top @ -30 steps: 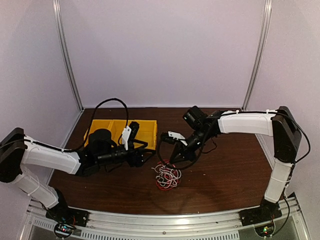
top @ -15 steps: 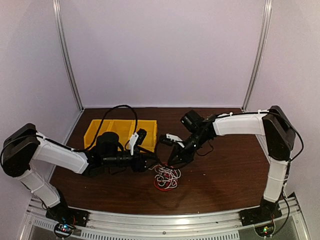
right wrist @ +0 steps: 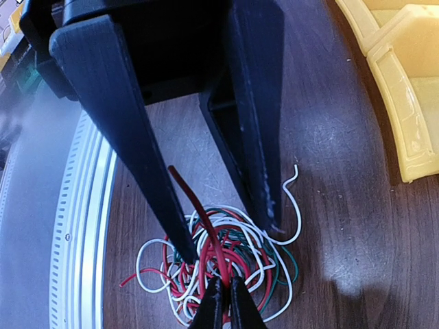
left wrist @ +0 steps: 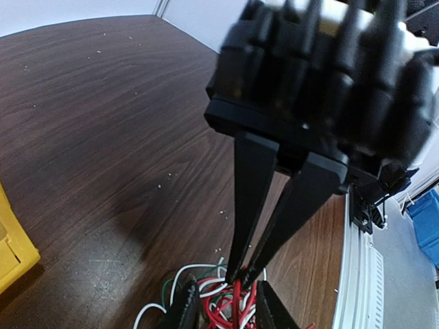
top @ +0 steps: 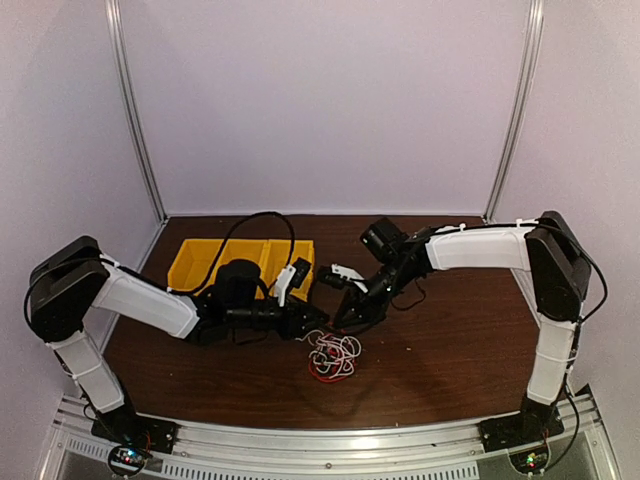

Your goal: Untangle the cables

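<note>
Reaching further in over the last second, the left gripper [left wrist: 225, 305] now has its tips above the cables [top: 333, 353], at their 10 o'clock. Its jaws stand apart, with the raised red wire between them. At the cables' 12 o'clock, the right gripper [right wrist: 223, 284] is pinched together on a red wire [right wrist: 194, 202] rising from the tangle. The cables lie near the middle of the table [top: 450, 350], with the bin [top: 200, 258] at their 10 o'clock. Untangling looks barely begun: one strand is gripped, nothing is separated, and every wire is knotted in one heap.
</note>
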Controlling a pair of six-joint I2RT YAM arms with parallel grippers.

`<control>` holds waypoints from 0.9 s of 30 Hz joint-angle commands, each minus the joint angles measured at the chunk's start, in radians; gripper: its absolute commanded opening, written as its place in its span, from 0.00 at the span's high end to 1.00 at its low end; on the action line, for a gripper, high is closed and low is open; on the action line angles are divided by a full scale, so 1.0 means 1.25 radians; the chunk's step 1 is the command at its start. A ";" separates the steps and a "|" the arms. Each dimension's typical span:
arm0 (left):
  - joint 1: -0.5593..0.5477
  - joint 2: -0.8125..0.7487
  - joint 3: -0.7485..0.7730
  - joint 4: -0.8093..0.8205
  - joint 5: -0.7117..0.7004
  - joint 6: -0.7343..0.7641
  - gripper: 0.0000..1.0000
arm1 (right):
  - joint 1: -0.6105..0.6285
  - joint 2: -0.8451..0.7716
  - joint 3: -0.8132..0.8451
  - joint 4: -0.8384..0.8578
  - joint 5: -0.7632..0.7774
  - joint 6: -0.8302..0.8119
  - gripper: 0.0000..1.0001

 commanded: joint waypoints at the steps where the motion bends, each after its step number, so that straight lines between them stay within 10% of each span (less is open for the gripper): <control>1: -0.001 0.032 0.041 -0.003 0.027 -0.016 0.71 | 0.004 -0.012 0.011 0.011 -0.015 0.004 0.95; 9: -0.001 0.039 0.043 0.001 0.038 -0.026 0.65 | 0.004 -0.013 0.013 0.015 -0.023 0.007 0.95; 20: -0.001 0.042 0.044 0.020 0.057 -0.034 0.97 | 0.002 -0.016 0.006 0.021 -0.019 0.008 0.95; 27: -0.001 -0.053 0.033 0.022 0.013 -0.053 1.00 | 0.003 -0.010 -0.049 0.155 0.012 0.126 0.60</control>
